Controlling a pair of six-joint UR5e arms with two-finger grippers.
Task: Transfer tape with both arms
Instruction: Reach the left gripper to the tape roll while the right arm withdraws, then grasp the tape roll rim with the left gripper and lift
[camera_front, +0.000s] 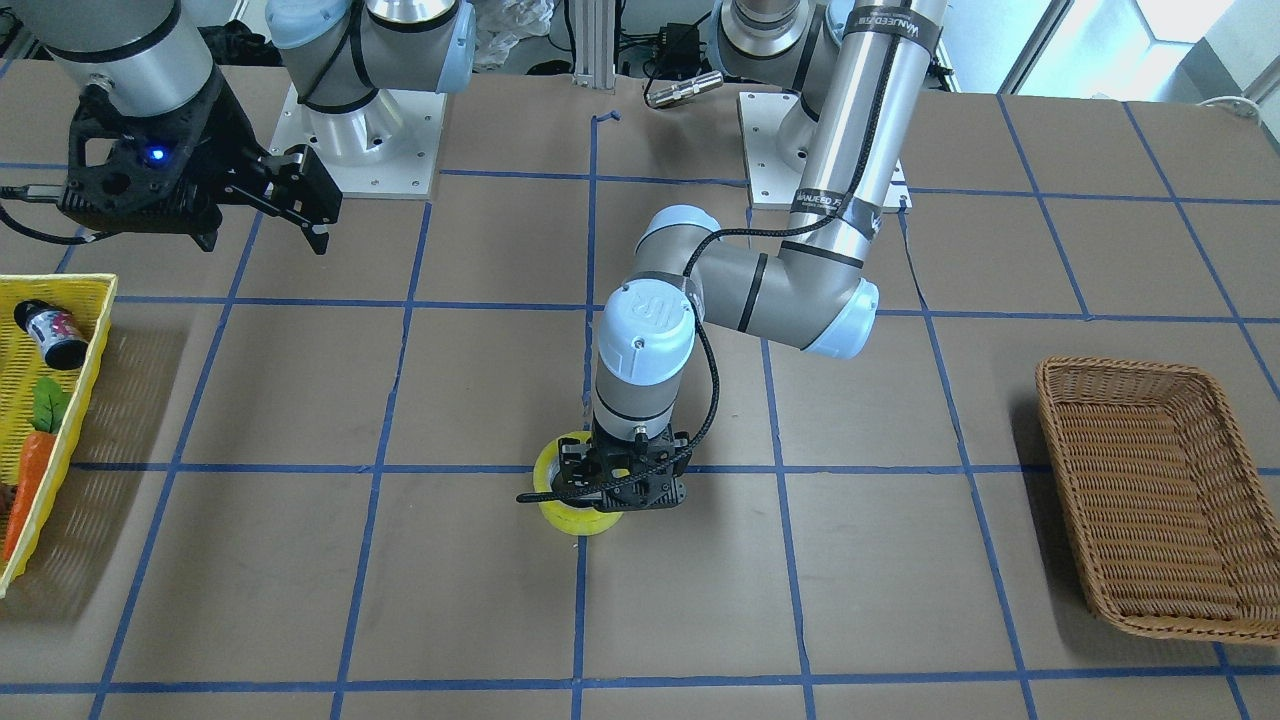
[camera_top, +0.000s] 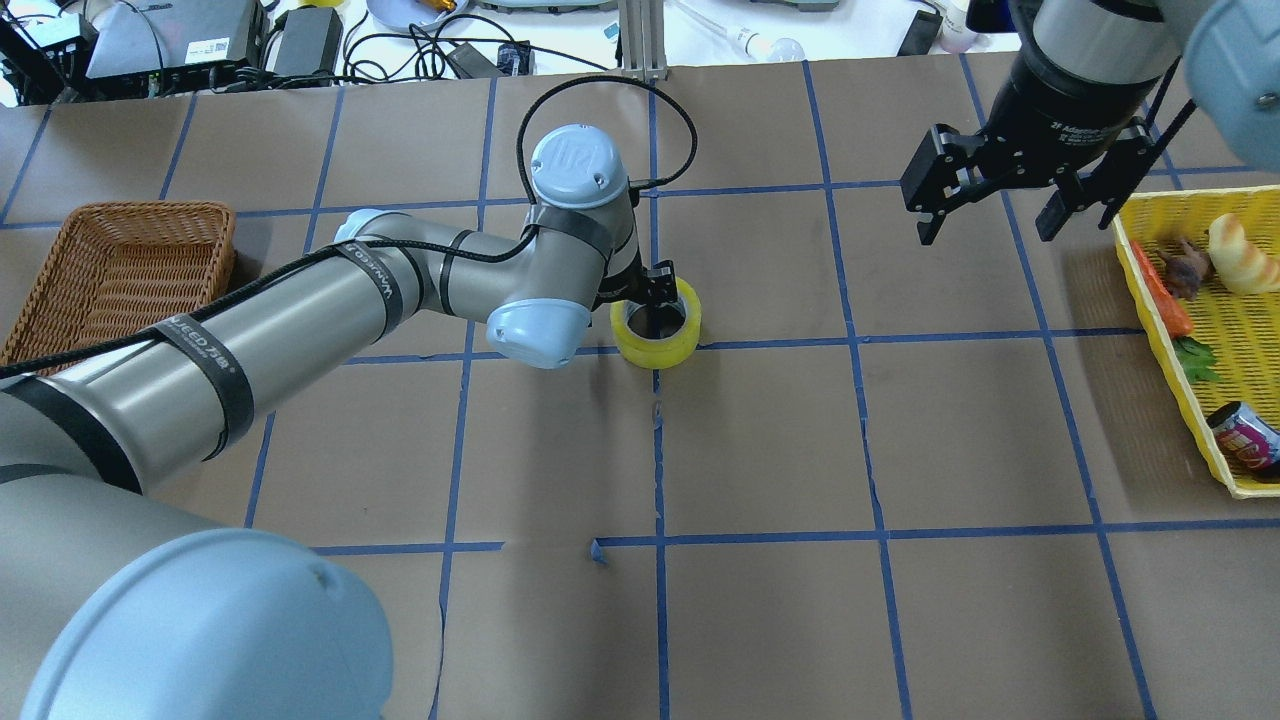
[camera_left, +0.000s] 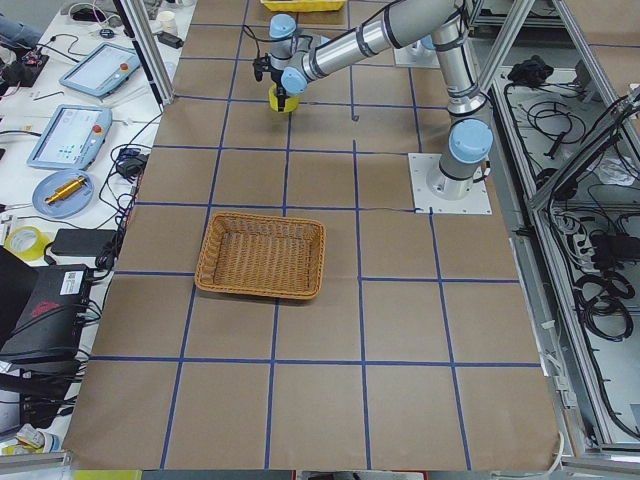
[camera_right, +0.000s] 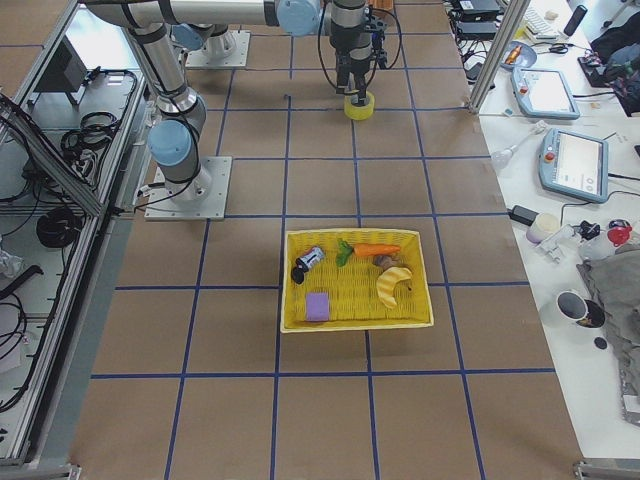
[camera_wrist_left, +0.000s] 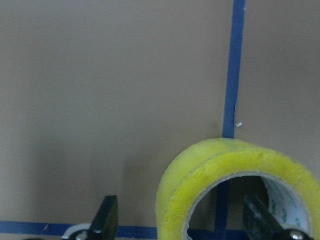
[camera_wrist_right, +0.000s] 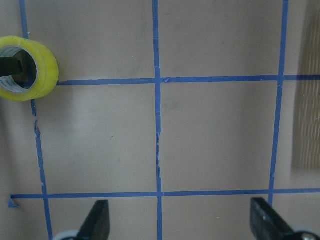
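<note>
The yellow tape roll (camera_front: 575, 522) lies flat on the brown table near its middle, on a blue grid line; it also shows in the overhead view (camera_top: 660, 345). My left gripper (camera_top: 655, 300) points down over it and is open. In the left wrist view one finger (camera_wrist_left: 107, 220) stands outside the roll's wall (camera_wrist_left: 215, 165) and the other (camera_wrist_left: 260, 220) inside the white core. My right gripper (camera_top: 988, 225) is open and empty, held above the table well to the right of the roll. The right wrist view shows the tape (camera_wrist_right: 45, 70) far off at its left edge.
A brown wicker basket (camera_top: 120, 260) stands empty at the table's left end. A yellow basket (camera_top: 1150, 290) at the right end holds a carrot, a can, a banana and other items, just beside my right gripper. Cables and devices lie beyond the far edge.
</note>
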